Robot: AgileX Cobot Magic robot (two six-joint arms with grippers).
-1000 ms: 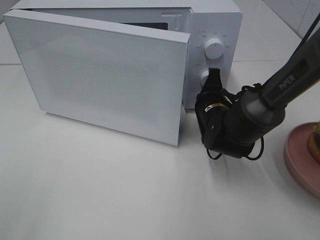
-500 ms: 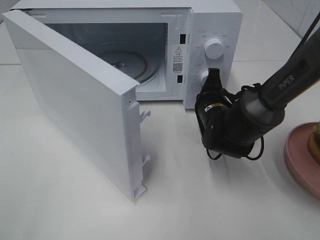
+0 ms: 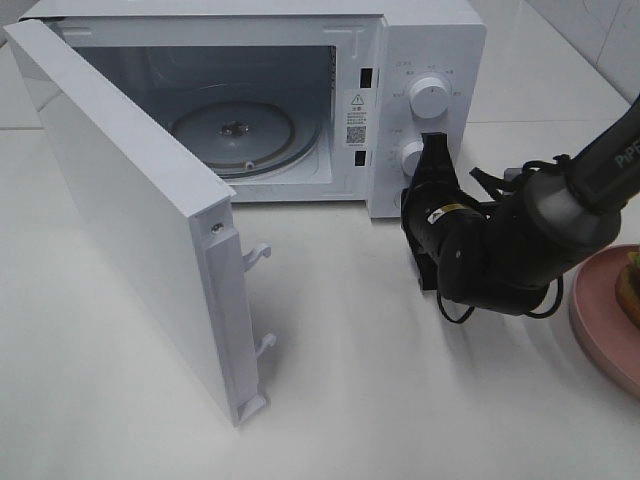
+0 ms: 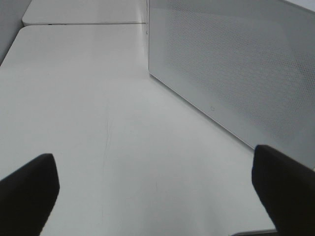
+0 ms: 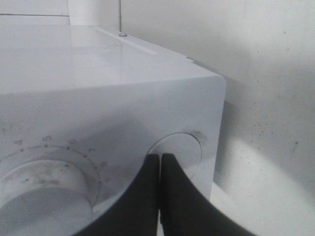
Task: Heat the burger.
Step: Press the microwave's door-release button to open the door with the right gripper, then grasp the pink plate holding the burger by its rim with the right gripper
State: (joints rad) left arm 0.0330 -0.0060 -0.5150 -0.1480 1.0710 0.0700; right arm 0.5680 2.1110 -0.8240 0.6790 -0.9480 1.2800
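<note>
Exterior high view: the microwave [image 3: 430,40] stands far left on the table [image 3: 400,400], its door [image 3: 130,230] swung wide and the turntable [image 3: 235,135] showing. The right gripper [image 3: 434,148] points at the control panel, just right of the lower knob [image 3: 410,156]. The burger [image 3: 633,288] peeks in at the right edge on a plate [image 3: 595,320], well apart from the microwave.

Left wrist view: the left gripper [image 4: 155,189] gapes wide above the table, holding nothing, near the door's outer face.

Right wrist view: its fingers [image 5: 142,196] are pressed together at a round button [image 5: 184,147].

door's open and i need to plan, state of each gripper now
Left gripper: open, holding nothing.
Right gripper: closed, holding nothing, tips at the button of the microwave.
</note>
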